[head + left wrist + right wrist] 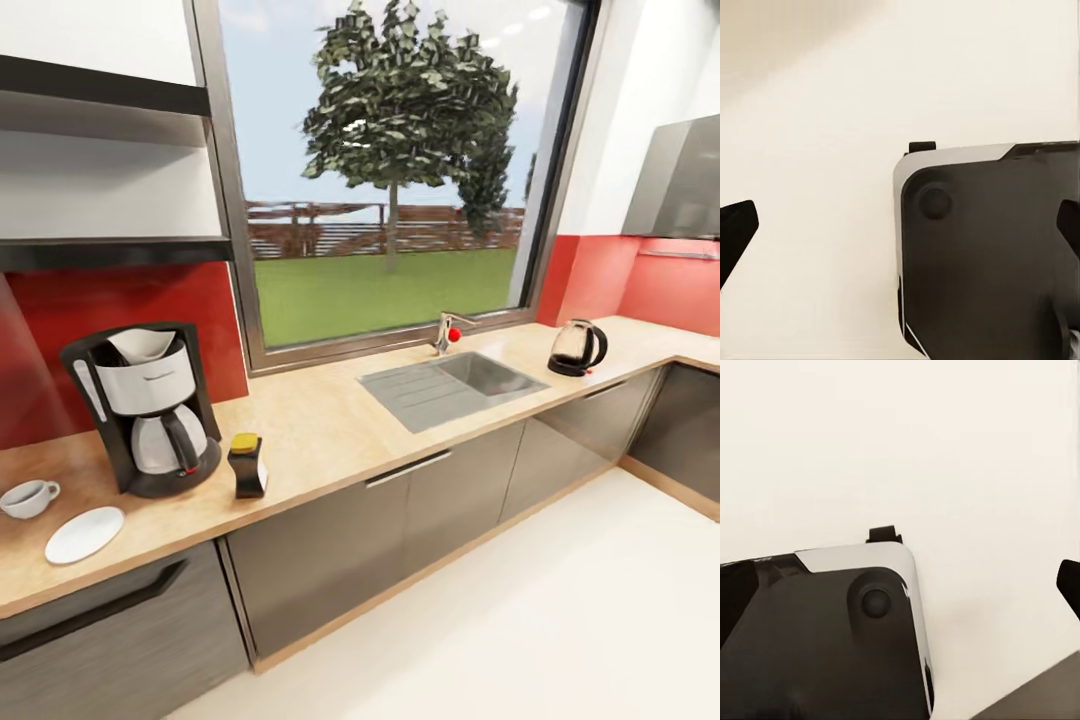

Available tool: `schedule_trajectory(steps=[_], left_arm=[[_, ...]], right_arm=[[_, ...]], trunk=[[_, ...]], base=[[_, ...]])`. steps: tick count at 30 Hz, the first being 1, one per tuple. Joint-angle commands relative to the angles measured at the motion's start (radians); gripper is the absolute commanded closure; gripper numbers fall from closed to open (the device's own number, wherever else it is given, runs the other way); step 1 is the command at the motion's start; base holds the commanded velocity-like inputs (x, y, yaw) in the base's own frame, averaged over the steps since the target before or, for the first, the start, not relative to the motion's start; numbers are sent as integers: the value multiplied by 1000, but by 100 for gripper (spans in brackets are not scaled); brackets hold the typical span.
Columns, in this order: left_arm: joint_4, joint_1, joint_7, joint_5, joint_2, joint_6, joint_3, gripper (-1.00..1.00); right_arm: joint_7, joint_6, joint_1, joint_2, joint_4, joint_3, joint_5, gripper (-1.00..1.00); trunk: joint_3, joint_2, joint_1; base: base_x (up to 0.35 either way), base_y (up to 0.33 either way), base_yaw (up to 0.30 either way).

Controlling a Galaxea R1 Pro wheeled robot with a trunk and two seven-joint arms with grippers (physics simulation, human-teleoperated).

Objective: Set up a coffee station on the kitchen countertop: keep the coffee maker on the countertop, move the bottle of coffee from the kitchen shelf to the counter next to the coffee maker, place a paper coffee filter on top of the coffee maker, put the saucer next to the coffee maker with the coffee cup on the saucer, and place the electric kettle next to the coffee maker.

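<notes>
Atop coffee maker [150, 410], paper coffee filter [142, 345].

— What a bright kitchen. That big window [385, 170] takes up most of the wall, with a tree, a wooden fence and green lawn outside.

— And the red backsplash [120, 320] runs on both sides of it, past the corner to the right.

— A wood-toned countertop [330, 425] carries a grey sink [455, 385] with a faucet [445, 332] right under the glass.

— Dark glossy cabinets [400, 530] below, a pale floor [560, 620] reflecting daylight.

— Two dark shelves [105, 250] hang at the upper left, and a grey cabinet [680, 185] at the upper right on a white wall.
</notes>
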Motion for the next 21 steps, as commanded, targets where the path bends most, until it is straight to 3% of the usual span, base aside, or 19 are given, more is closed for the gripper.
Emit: schedule_trajectory(steps=[1, 21], left_arm=[[4, -2, 6, -11, 0, -6, 6, -100], [4, -2, 6, -11, 0, -7, 6, -100]], right_arm=[[1, 0, -1, 0, 0, 2, -8, -100], [4, 1, -1, -1, 0, 2, -8, -100]], trunk=[[-2, -2, 1], [10, -2, 1]], base=[[0, 0, -274], [0, 0, -274]])
